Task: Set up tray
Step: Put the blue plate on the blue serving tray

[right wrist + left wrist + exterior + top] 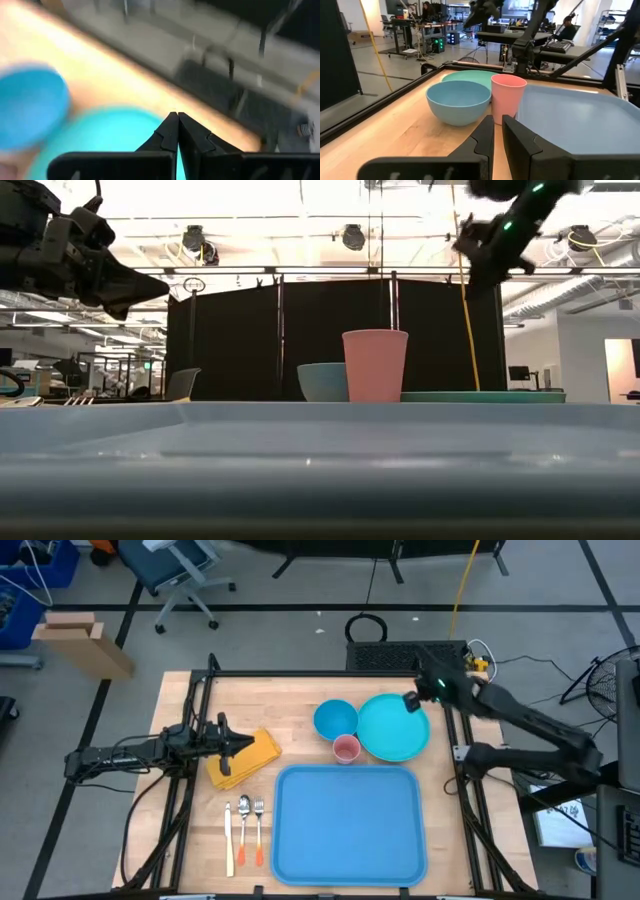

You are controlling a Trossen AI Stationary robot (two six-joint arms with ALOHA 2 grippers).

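The sky-blue tray [350,825] lies flat at the table's near middle, and its rim fills the front of the low view [320,430]. Beyond it stand a blue bowl [335,720], a pink cup [346,749] and a round teal plate [393,727]. A folded yellow napkin [243,757] lies left of the tray. My left gripper [240,745] hovers shut over the napkin, raised well above the table [130,285], pointing at the bowl [457,100] and cup [508,95]. My right gripper [410,700] hangs shut above the plate's far rim [107,135], well above it [480,265].
A knife, spoon and fork [243,830] lie side by side on the bare wood left of the tray, near the table's front. Black frame rails [190,740] run along the table's left and right sides. People and desks show in the room beyond [565,25].
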